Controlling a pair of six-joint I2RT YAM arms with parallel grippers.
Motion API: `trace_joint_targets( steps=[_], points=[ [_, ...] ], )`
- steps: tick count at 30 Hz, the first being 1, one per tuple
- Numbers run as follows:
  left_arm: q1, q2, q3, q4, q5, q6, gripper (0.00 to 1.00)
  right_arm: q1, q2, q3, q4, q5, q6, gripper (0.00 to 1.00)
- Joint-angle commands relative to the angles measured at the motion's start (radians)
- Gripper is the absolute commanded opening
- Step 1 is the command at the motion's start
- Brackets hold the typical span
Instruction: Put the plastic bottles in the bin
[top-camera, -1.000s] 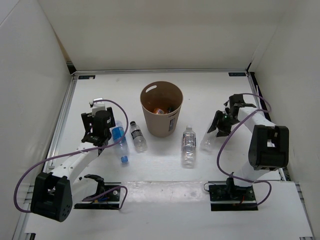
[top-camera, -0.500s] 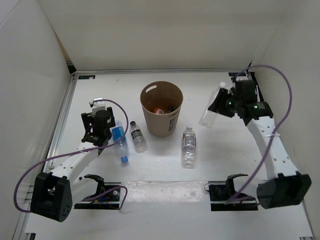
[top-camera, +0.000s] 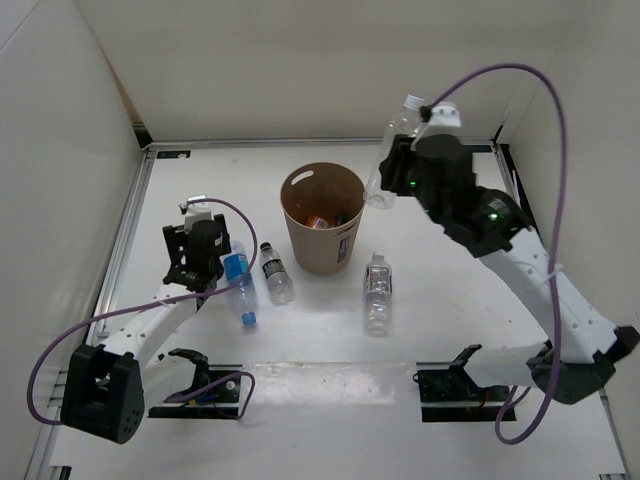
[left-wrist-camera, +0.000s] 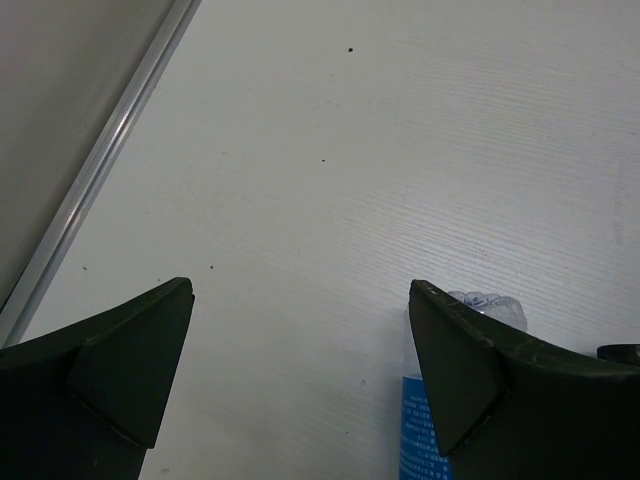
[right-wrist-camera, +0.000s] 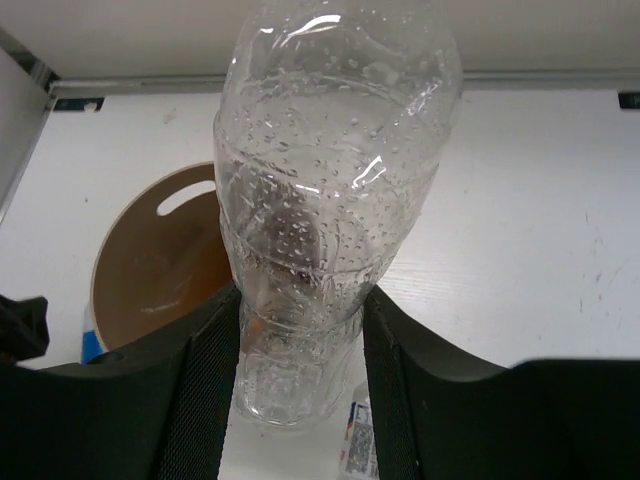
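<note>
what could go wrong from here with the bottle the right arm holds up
1. The clear bottle in the right hand seems to hang beside the bin, not over its opening; letting go now would likely miss.
2. The fingers grip it near one end, so it may tilt or slip.
3. A dropped bottle might roll into the white-capped bottle lying nearby.
</note>
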Motion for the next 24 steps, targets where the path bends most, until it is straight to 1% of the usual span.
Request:
trace_joint_targets(
  steps=[1, 2, 3, 4, 5, 6, 7, 8, 11, 13, 15, 16, 18, 23, 24],
  points=[
    [-0.008, -0.008, 0.038, 0.001, 0.008, -0.002, 1.0, 0.186, 0.05, 0.035, 0.169, 0.279, -0.144, 0.0],
    [-0.008, -0.008, 0.038, 0.003, 0.008, -0.002, 1.0, 0.212, 0.053, 0.004, 0.218, 0.303, -0.184, 0.0],
    [-0.01, -0.01, 0.037, 0.001, 0.008, 0.0, 1.0, 0.229, 0.057, -0.007, 0.32, 0.316, -0.211, 0.0],
    [-0.011, -0.01, 0.038, 0.006, 0.011, 0.003, 1.0, 0.247, 0.095, 0.002, 0.326, 0.315, -0.249, 0.0],
    [-0.011, -0.007, 0.038, 0.006, 0.01, 0.0, 1.0, 0.24, 0.114, 0.039, 0.315, 0.307, -0.231, 0.0],
    [-0.011, -0.007, 0.04, 0.001, 0.008, 0.0, 1.0, 0.218, 0.132, 0.083, 0.248, 0.301, -0.222, 0.0],
    [-0.011, -0.008, 0.037, 0.003, 0.01, 0.001, 1.0, 0.209, 0.186, 0.1, 0.223, 0.275, -0.197, 0.0],
    [-0.011, -0.008, 0.037, 0.003, 0.01, 0.0, 1.0, 0.2, 0.203, 0.128, 0.185, 0.269, -0.173, 0.0],
    [-0.011, -0.008, 0.037, 0.003, 0.002, -0.003, 1.0, 0.172, 0.229, 0.117, 0.148, 0.215, -0.137, 0.0],
    [-0.01, -0.007, 0.037, 0.001, 0.002, -0.003, 1.0, 0.155, 0.226, 0.079, 0.143, 0.177, -0.12, 0.0],
    [-0.011, -0.011, 0.038, 0.001, 0.001, -0.006, 1.0, 0.152, 0.215, 0.044, 0.146, 0.163, -0.105, 0.07],
    [-0.011, -0.008, 0.038, 0.001, 0.002, -0.005, 1.0, 0.147, 0.212, 0.025, 0.151, 0.157, -0.107, 0.07],
    [-0.01, -0.007, 0.038, 0.0, 0.002, -0.005, 1.0, 0.152, 0.206, 0.013, 0.158, 0.119, -0.125, 0.11],
    [-0.01, -0.005, 0.038, 0.0, 0.002, -0.005, 1.0, 0.169, 0.217, 0.01, 0.16, 0.111, -0.157, 0.19],
    [-0.01, -0.007, 0.04, 0.0, 0.001, -0.005, 1.0, 0.166, 0.218, 0.016, 0.155, 0.113, -0.157, 0.22]
  ],
)
